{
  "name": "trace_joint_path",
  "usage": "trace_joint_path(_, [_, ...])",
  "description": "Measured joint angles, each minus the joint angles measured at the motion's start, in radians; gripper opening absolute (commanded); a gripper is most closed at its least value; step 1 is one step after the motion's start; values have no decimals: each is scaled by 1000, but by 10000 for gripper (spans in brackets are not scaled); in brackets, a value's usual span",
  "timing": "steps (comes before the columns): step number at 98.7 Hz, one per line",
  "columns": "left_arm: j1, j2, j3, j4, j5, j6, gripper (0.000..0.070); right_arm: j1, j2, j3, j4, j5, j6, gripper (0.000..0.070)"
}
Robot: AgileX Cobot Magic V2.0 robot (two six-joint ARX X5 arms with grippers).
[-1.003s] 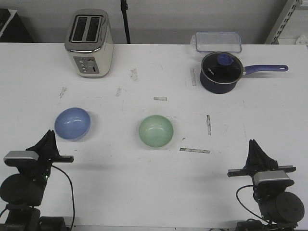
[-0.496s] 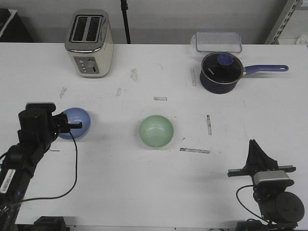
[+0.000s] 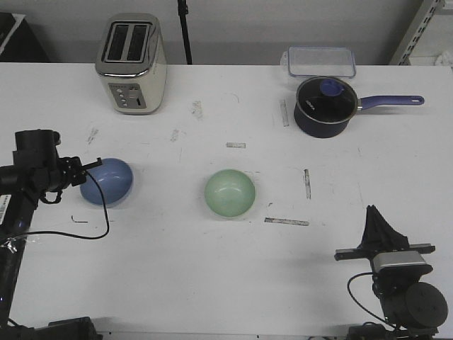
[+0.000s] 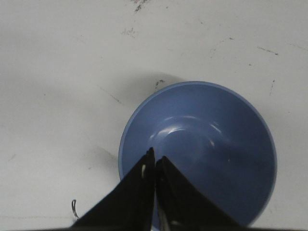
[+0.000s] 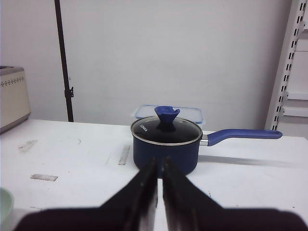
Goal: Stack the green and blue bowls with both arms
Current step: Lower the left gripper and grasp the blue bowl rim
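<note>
Blue bowl [image 3: 107, 181]: glossy periwinkle, upright on the white table [image 3: 212, 269], left of centre; rim intact, nothing inside.
Green bowl [image 3: 230, 193]: pale mint, upright, mid-table, well apart from the blue one; a sliver of it shows at the edge of the right wrist view [image 5: 5, 204].
Left gripper [image 3: 90, 164]: fingers pressed together, nothing between them; tips show over the inside of the blue bowl [image 4: 199, 154], left of its centre, in the left wrist view.
Right gripper [image 3: 376, 221]: parked low at the near right edge, fingers nearly touching, holding nothing; points toward the saucepan [image 5: 166, 144].
Step in hand (judgement): left arm lining up for a rim pinch on the blue bowl.
Technique: part the fingers before descending, so one goes inside the wall and one outside; closed as they are, they would only push the bowl.
Grip note: glazed surface is likely slippery; seat the pinch deep on the wall, not on the lip.
Risk: pressing on one side of the rim may tip or skate the bowl.
Clutter: toaster [image 3: 132, 64], lidded container [image 3: 320, 61] at the far edge, away from the working path.
</note>
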Motion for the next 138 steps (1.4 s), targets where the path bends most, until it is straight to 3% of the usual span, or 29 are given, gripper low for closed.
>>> trace_joint_path(20, [134,0,0,-57,178,-34,22,0,0,0,0,0,0,9])
trace_joint_path(42, [216,11,0,-64,244,-43,302,0,0,0,0,0,0,9])
trace_joint_path(74, [220,122,0,-62,296,-43,330,0,0,0,0,0,0,9])
trace_joint_path(138, [159,327,1,-34,299,-43,328,0,0,0,0,0,0,9])
